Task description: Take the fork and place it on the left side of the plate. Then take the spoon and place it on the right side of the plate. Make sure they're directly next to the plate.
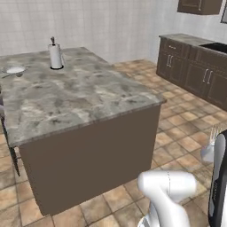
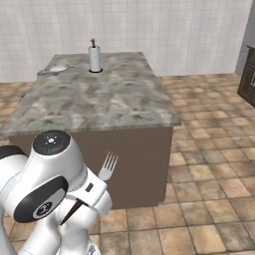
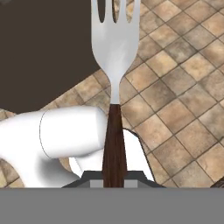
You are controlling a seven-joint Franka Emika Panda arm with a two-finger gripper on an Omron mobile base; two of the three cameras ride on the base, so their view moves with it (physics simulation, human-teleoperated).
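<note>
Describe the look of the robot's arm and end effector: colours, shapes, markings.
The arm is glossy white, built of rounded, tube-like segments with dark grey joint bands. One joint ends in a round dark cap with a small pale mark at its centre. The end effector shows small dark finger tips on a grey mount.

The tabletop (image 1: 80, 95) is a grey marbled stone slab capping a dark brown island base, which stands on a floor (image 1: 177, 119) of tan and brown tiles. Seen from the tool, which hangs low over the tiles on the near side, the slab lies ahead and higher up. A paper towel roll (image 1: 55, 55) stands upright on a dark round base near the far edge. Well apart from it, at the far left corner, lies a pale shallow plate (image 1: 14, 69); what sits beside it is too small to tell.
</note>
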